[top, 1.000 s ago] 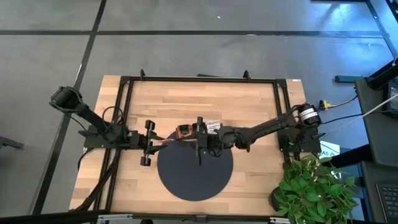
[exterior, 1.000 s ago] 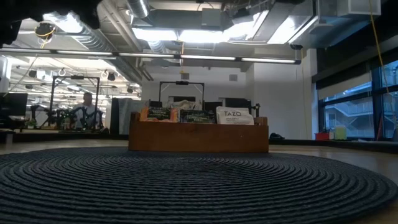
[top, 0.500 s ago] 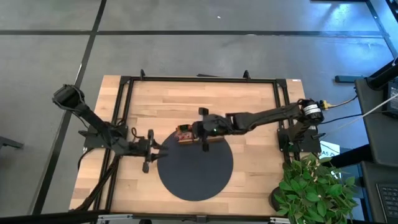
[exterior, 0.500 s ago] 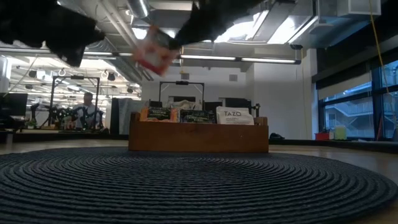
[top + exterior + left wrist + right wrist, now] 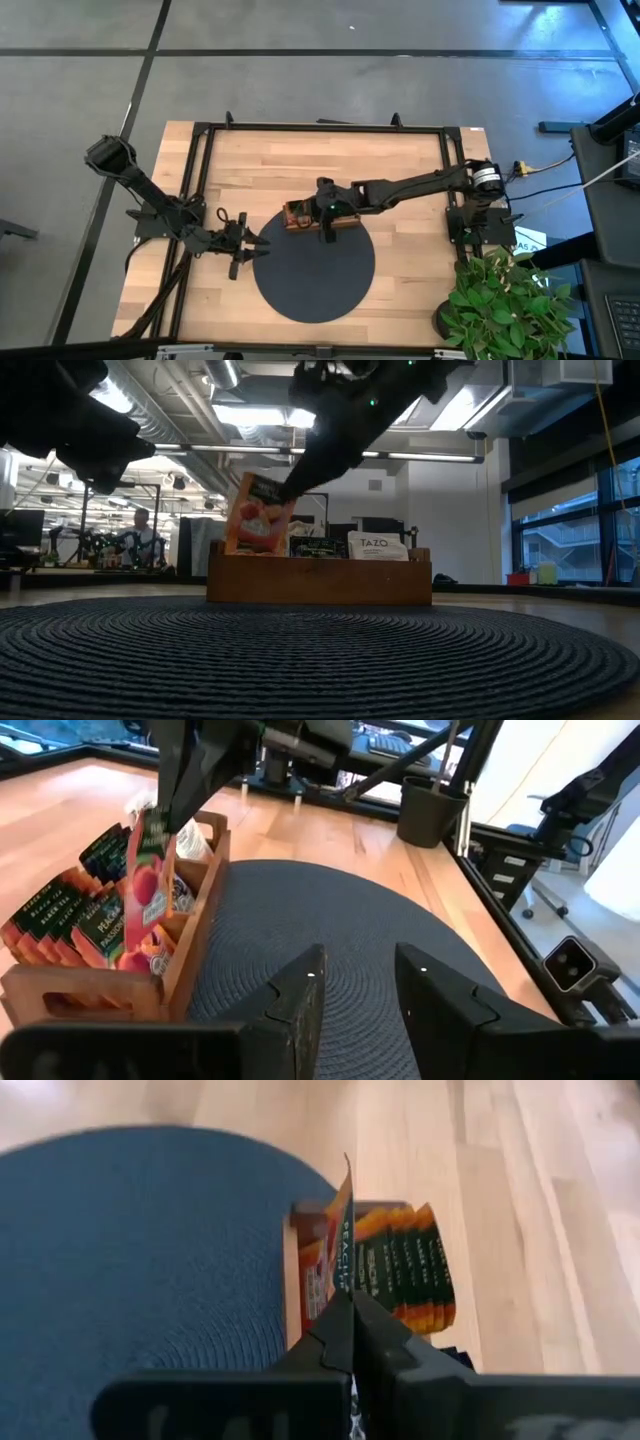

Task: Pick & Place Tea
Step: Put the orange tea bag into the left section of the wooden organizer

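My bench (image 5: 400, 170) carries the round dark mat (image 5: 315, 280) at its near middle, and the long wooden tray (image 5: 320, 582) sits at the mat's far edge, touching or just overlapping its rim. The tray's long axis runs across the bench, from my left side to my right.

My right arm reaches in over the bench to the tray's left end, so my right tool (image 5: 322, 213) is the nearer one by far. My left tool (image 5: 355, 982) waits off the mat's left edge, well apart from the tray, its fingers parted around nothing.

My right tool is clenched on the top edge of one orange-red tea sachet (image 5: 260, 515). The sachet hangs upright from the fingers, tilted a little, its lower edge at about the level of the tray's rim. It hangs over the tray's left end, where the orange and black sachets (image 5: 75, 925) stand packed on edge; the white sachet (image 5: 377, 546) stands toward the other end.

What the coming move turns on, as I judge it: the sachet's flat face lies roughly in line with the standing row, and the tray lies straight below my right tool, so the path is plainly vertical. Whether the lower edge is already between the others I cannot tell.
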`<state>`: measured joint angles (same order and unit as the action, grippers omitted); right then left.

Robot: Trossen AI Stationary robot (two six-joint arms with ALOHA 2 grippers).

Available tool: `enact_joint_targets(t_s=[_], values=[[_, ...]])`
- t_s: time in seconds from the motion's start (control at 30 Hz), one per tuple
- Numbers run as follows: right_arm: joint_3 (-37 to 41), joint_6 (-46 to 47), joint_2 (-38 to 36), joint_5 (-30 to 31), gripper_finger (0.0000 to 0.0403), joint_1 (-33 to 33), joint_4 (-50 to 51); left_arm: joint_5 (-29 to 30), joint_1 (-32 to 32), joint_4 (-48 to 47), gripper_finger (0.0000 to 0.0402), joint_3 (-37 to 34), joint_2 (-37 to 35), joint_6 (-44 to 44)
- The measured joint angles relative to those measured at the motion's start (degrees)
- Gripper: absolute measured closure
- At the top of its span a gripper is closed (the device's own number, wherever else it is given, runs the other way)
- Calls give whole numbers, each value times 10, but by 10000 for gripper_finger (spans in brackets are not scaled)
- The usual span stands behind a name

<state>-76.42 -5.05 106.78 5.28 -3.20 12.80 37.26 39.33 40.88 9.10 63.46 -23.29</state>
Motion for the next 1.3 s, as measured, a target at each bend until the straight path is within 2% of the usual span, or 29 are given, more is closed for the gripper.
enact_joint_targets(t_s=[0.27, 0.73, 0.93, 1.3], values=[[0, -30, 29, 24, 401, 0, -3, 1, 0, -4, 287, 0, 0, 0], [0, -58, 54, 28, 397, 0, -22, 2, 0, -7, 283, 0, 0, 0], [-28, -103, 54, 28, 397, 0, 4, 6, -1, -9, 283, 0, 0, 4], [-102, -107, 85, 41, 399, 0, 107, 16, -1, -10, 286, 0, 0, 5]])
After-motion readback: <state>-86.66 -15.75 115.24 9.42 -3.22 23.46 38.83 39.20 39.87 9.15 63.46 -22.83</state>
